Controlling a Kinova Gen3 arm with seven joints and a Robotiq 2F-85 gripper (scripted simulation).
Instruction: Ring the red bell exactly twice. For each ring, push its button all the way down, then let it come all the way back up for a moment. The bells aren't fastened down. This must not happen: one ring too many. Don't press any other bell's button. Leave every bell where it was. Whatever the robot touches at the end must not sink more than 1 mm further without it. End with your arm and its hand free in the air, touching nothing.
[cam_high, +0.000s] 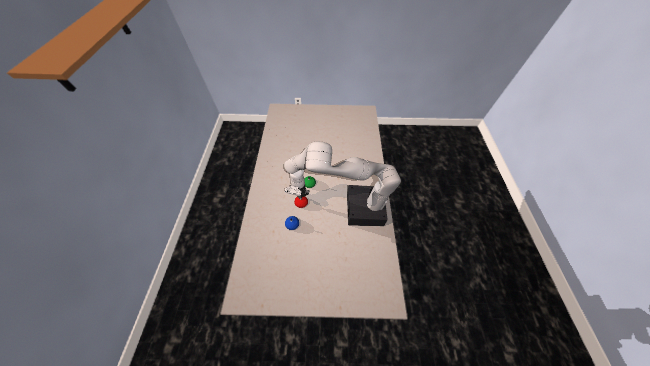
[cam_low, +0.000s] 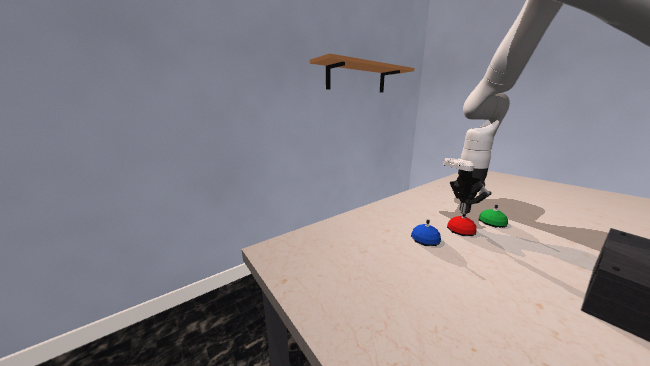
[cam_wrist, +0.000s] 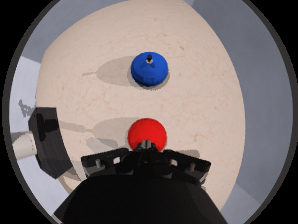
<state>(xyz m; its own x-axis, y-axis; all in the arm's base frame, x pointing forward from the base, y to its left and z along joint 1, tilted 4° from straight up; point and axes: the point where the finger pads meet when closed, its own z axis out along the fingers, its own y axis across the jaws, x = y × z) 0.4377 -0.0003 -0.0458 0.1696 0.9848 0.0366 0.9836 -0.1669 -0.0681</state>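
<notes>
The red bell (cam_low: 461, 225) sits on the table between the blue bell (cam_low: 426, 234) and the green bell (cam_low: 493, 217). My gripper (cam_low: 464, 210) is shut with nothing between the fingers and points straight down over the red bell. Its fingertips are at the top of the red bell, where the button is; the button itself is hidden under them. In the wrist view the red bell (cam_wrist: 147, 133) lies just ahead of the shut fingers (cam_wrist: 147, 151), and the blue bell (cam_wrist: 149, 70) lies beyond it with its button showing. In the top view the gripper (cam_high: 301, 192) stands over the red bell (cam_high: 300, 201).
The green bell (cam_high: 310, 182) is close behind the gripper and the blue bell (cam_high: 291, 223) is a short way in front. The arm's black base block (cam_high: 366, 205) stands to the right. A wooden shelf (cam_low: 361, 64) hangs on the wall.
</notes>
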